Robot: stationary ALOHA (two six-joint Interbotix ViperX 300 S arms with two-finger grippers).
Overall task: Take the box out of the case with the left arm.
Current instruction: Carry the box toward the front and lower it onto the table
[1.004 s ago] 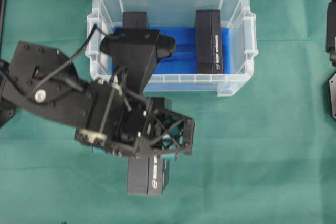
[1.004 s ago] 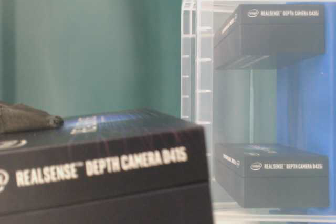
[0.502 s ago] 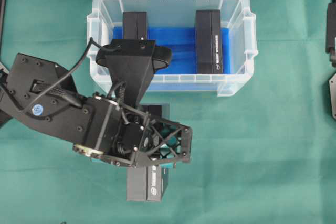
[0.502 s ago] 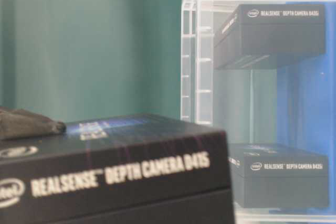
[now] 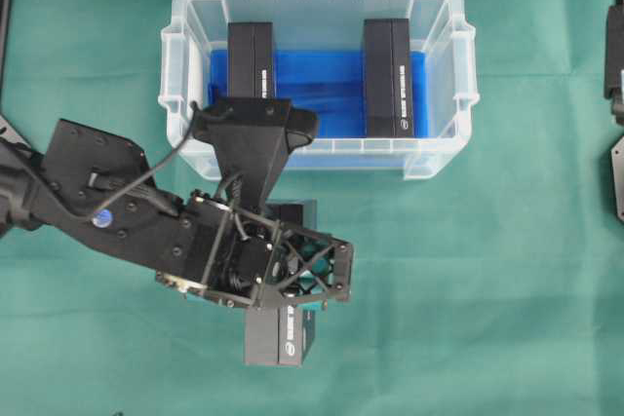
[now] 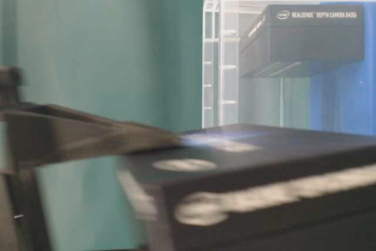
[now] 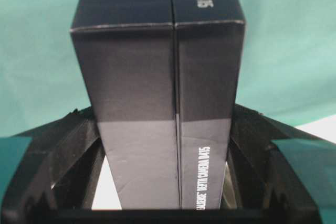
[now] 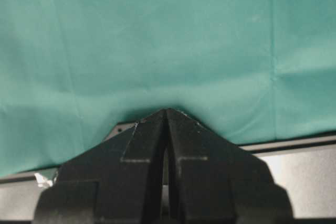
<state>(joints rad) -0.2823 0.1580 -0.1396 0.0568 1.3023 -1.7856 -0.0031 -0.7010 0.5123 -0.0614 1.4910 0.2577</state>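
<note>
Left gripper (image 5: 297, 291) clamped on a black box (image 5: 279, 334), jaws part-way apart and pressed to the box's two long sides. Wrist view confirms it: box (image 7: 157, 93) fills the gap between the teal pads (image 7: 299, 156), running straight out from the palm with white lettering along one face. Box sits outside the case (image 5: 185, 56), on the near side of it, over the green cloth (image 5: 487, 289). The box is clear of the cloth. One end of the box projects beyond the fingertips; the other end shows just past the wrist, towards the case.

Case lies beyond the gripper, near its wrist camera housing (image 5: 255, 129), which overlaps the case's front wall in the overhead view. Two more black boxes stand on the blue liner (image 5: 331, 80) inside: one (image 5: 252, 46) straight beyond the gripper, the other (image 5: 388, 75) off to its right, well apart from the first.

Table-level view is blurred; held box (image 6: 264, 192) fills the foreground, with the case wall (image 6: 220, 57) and one inside box (image 6: 305, 36) behind it.

Right gripper (image 8: 167, 129) closed, fingertips meeting, nothing between them. It hangs over bare cloth, well apart from the case.
</note>
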